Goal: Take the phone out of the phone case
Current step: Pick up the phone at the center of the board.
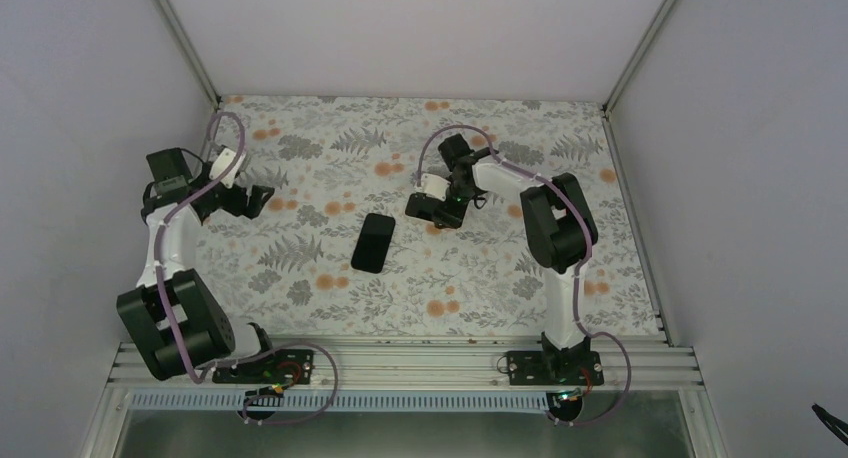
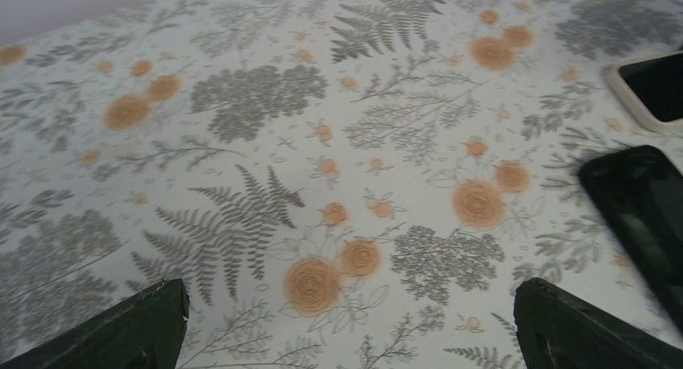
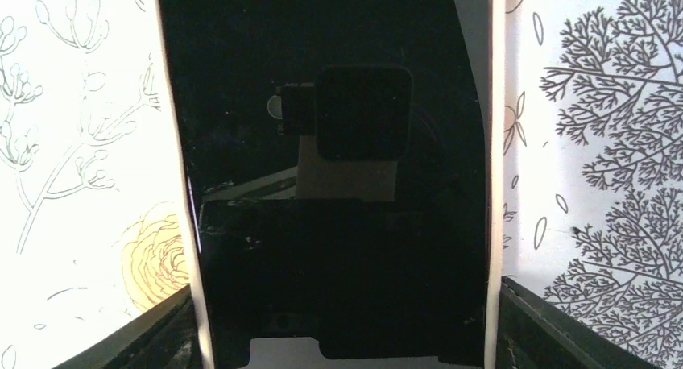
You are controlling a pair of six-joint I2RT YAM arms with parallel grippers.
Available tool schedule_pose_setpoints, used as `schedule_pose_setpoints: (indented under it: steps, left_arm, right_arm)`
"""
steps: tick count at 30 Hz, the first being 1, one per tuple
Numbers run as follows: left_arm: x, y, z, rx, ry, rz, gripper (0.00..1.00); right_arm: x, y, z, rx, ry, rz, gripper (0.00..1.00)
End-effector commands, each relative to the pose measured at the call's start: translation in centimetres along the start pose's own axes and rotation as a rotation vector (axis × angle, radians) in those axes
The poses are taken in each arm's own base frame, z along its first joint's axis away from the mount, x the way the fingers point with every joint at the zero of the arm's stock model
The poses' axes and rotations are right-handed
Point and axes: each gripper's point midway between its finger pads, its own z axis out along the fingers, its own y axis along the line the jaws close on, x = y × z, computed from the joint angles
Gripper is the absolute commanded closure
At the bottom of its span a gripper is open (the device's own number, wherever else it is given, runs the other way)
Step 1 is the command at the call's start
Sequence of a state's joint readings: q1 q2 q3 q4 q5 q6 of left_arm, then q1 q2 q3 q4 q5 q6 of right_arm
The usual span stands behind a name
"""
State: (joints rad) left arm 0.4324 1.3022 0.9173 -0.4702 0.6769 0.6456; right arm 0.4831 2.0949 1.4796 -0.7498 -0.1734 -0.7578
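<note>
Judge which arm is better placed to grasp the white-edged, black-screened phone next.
Right. The right gripper straddles the white-edged, black-screened phone, a finger at each long edge. The left gripper hangs open over floral cloth, the phone off to its side.

The top camera looks steeply down from above and behind the bases on the whole table. The left wrist camera sits higher and farther off, facing across the cloth; the black slab from the top view's middle lies at its 3 o'clock. The right wrist camera looks straight down, very near, on the phone.
</note>
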Motion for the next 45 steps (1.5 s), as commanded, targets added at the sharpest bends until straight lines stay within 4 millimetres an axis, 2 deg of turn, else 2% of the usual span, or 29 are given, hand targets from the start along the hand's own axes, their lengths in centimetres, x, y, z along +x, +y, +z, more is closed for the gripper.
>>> schedule_pose_setpoints:
  steps: [1,5,8,9,13,14,18,21,24,27,33,38,45]
  left_arm:
    - [-1.1,-2.0,0.0,0.168,-0.022,0.012,0.0]
    - [-1.5,-2.5,0.3,0.251,-0.013,-0.005,0.0]
    - [-2.1,-2.0,1.3,0.229,0.022,-0.039,0.0]
    - [-3.0,-2.3,2.1,0.209,0.047,-0.035,0.0]
    - [-6.1,-4.6,4.9,0.175,0.121,0.017,0.0]
    - [-6.4,-5.3,6.2,0.2,0.157,0.008,0.0]
    - [-8.1,-8.6,9.3,0.398,0.254,-0.089,0.0]
    - [-8.4,-10.8,10.9,0.554,0.32,-0.178,0.0]
    - [-8.1,-12.0,12.3,0.643,0.385,-0.239,0.0]
    - [-8.2,-13.1,12.8,0.735,0.412,-0.3,0.0]
    - [-10.4,-15.1,12.4,0.891,0.372,-0.406,0.0]
    - [-9.5,-17.4,12.9,0.944,0.415,-0.428,0.0]
    - [-8.8,-20.0,13.2,0.996,0.454,-0.423,0.0]
  right_arm:
    - [7.5,4.2,4.5,-0.144,0.277,-0.006,0.28]
    - [6.7,4.0,3.9,-0.123,0.23,0.005,0.31]
    - [4.7,3.2,2.2,-0.073,0.144,0.018,0.33]
    - [3.9,3.0,1.4,-0.056,0.111,0.022,0.35]
    - [0.6,2.8,-2.3,0.017,-0.006,0.008,0.39]
    - [-0.2,2.8,-3.2,0.039,-0.029,0.0,0.39]
    - [-3.3,3.0,-6.9,0.139,-0.12,-0.03,0.39]
    - [-5.3,3.0,-9.7,0.211,-0.185,-0.041,0.39]
    - [-6.9,2.9,-11.6,0.261,-0.231,-0.052,0.39]
    - [-8.2,2.5,-12.5,0.309,-0.253,-0.054,0.39]
    - [-9.8,1.2,-12.6,0.369,-0.281,-0.052,0.39]
    - [-11.4,0.4,-13.3,0.397,-0.328,-0.041,0.37]
    - [-12.6,0.7,-12.5,0.384,-0.324,-0.071,0.36]
